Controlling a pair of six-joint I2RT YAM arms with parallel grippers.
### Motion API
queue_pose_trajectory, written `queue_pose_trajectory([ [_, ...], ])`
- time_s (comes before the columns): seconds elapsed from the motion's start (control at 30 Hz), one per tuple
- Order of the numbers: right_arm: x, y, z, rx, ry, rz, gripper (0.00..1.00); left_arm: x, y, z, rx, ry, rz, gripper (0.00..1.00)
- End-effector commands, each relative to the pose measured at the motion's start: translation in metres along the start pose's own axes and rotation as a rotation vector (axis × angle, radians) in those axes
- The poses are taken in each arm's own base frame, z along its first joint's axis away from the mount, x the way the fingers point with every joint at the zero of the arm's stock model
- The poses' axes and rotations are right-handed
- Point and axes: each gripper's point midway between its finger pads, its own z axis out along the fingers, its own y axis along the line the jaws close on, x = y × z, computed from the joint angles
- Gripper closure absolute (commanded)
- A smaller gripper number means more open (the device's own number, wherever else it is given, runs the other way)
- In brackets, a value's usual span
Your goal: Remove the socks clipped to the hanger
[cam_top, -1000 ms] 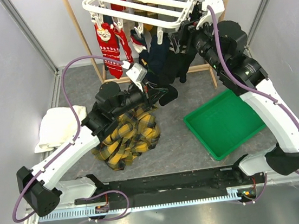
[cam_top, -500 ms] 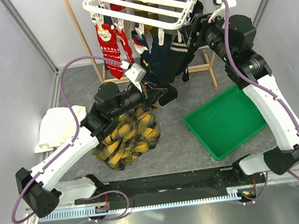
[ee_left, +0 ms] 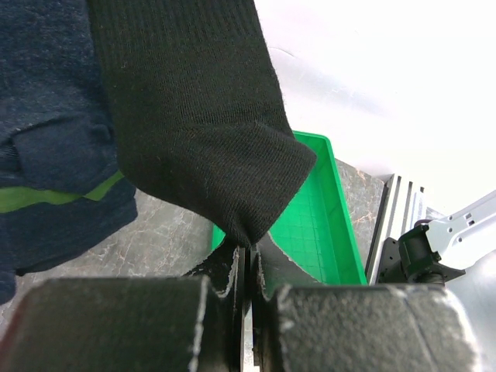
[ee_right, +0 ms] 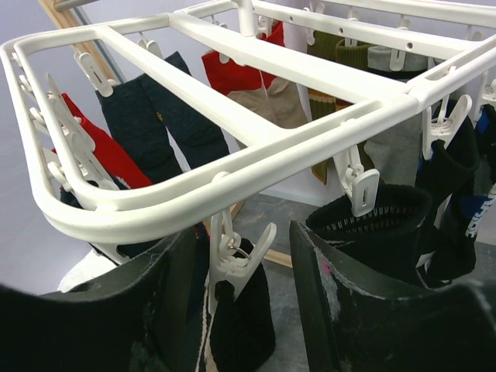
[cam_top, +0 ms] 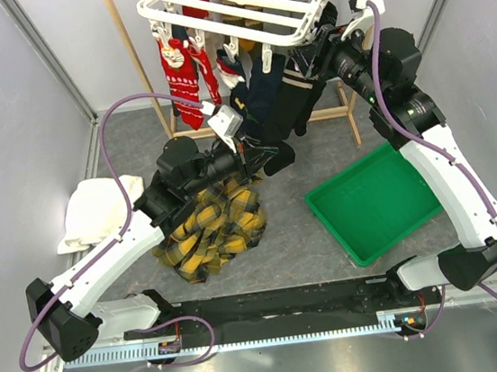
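The hanger [cam_top: 235, 6] hangs over the far edge of the worktop, with socks [cam_top: 183, 83] clipped under it. The left gripper [ee_left: 248, 256] is pinched tight on the toe of a black sock [ee_left: 194, 116], I think so it can tug the sock down. The right gripper [ee_right: 244, 240] is about half open, with one finger on each side of a white clip [ee_right: 232, 260]. It probably wants to squeeze the clip. A green tray [cam_top: 373, 202] sits by the right edge, maybe for the socks.
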Motion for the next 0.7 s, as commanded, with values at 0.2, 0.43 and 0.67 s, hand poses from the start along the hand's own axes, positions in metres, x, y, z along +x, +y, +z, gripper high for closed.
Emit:
queue_pose_trajectory([
  [0.2, -0.018, 0.004, 0.002, -0.013, -0.079, 0.025, 0.66, -0.009, -0.006, -0.004, 0.024, -0.027, 0.050, 0.98],
  [0.43, -0.011, -0.006, 0.000, 0.035, -0.071, 0.033, 0.85, -0.006, -0.004, -0.002, 0.021, -0.019, 0.047, 0.98],
  [0.67, -0.010, -0.007, -0.015, 0.049, -0.073, 0.045, 0.55, -0.004, -0.004, -0.002, 0.022, -0.015, 0.048, 0.98],
])
